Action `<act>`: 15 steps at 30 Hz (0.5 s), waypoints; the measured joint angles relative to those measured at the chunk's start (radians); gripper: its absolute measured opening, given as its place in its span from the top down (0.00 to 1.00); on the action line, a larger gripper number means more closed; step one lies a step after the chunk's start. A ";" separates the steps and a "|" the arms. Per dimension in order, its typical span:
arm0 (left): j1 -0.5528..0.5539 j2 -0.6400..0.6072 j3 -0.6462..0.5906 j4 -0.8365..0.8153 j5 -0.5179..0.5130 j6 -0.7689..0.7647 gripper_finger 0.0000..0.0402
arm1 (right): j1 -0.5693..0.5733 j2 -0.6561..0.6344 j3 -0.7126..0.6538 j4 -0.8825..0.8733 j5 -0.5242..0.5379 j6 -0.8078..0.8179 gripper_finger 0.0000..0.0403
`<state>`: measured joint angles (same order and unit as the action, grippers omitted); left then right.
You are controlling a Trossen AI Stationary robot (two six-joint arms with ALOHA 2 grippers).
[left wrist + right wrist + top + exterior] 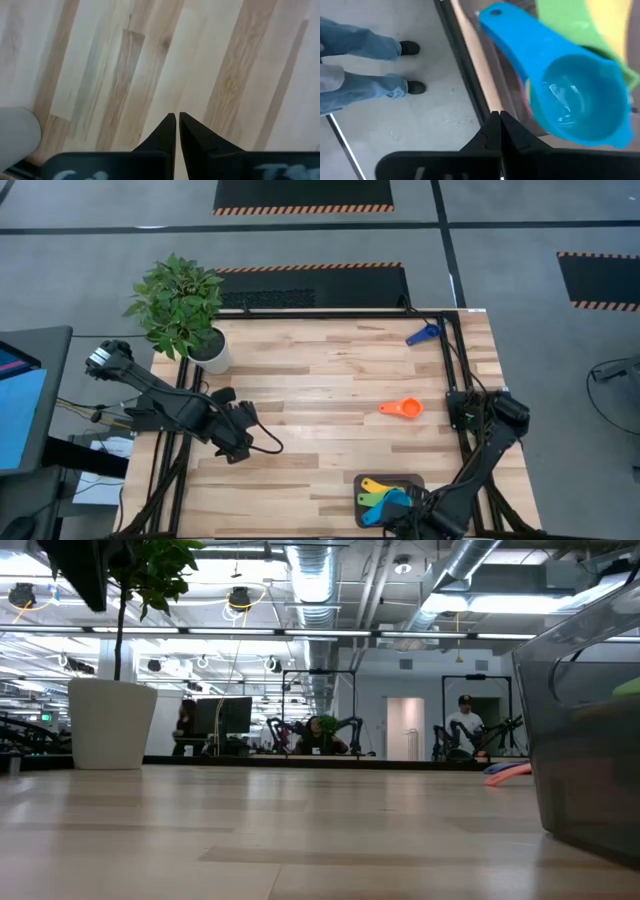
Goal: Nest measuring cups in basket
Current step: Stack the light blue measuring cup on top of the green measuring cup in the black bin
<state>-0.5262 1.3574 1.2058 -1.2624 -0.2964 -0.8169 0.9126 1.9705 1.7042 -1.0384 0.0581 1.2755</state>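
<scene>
The dark basket (411, 481) stands at the table's near edge, right of the middle. In it lie a yellow cup (372, 486), a green cup (378, 500) and a light blue cup (391, 508), one on another. The light blue cup (575, 97) lies on top. An orange cup (402, 408) and a dark blue cup (422, 334) lie on the bare table farther back. My right gripper (496, 115) is shut, holds nothing, and hangs over the table's near edge beside the basket. My left gripper (176, 116) is shut over bare wood at the table's left.
A potted plant (185, 310) in a white pot (110, 725) stands at the far left corner. A person's legs (365, 65) show on the floor past the table's near edge. Bare wood (320, 430) lies between the two arms.
</scene>
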 joint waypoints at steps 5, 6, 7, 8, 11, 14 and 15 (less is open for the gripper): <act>-0.002 0.025 -0.023 0.027 0.004 0.032 0.97 | -0.040 -0.004 0.000 -0.032 -0.007 -0.044 0.98; -0.002 0.029 -0.023 0.030 0.004 0.043 0.97 | -0.048 -0.005 0.000 -0.035 -0.011 -0.058 0.97; -0.002 0.033 -0.023 0.032 0.003 0.049 0.97 | -0.055 -0.005 0.000 -0.033 -0.017 -0.077 0.97; -0.002 0.036 -0.023 0.032 0.003 0.050 0.97 | -0.061 -0.005 0.000 -0.031 -0.028 -0.095 0.96; -0.002 0.035 -0.023 0.036 -0.001 0.052 0.97 | -0.076 -0.005 0.000 -0.033 -0.040 -0.124 0.98; -0.002 0.035 -0.023 0.043 -0.008 0.053 0.97 | -0.085 -0.005 0.000 -0.065 -0.035 -0.128 0.99; -0.002 0.035 -0.023 0.042 -0.008 0.053 0.97 | -0.085 -0.005 0.000 -0.092 -0.035 -0.116 0.99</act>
<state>-0.5282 1.3926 1.1828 -1.2205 -0.3042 -0.7639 0.8272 1.9652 1.7046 -1.1304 0.0231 1.1597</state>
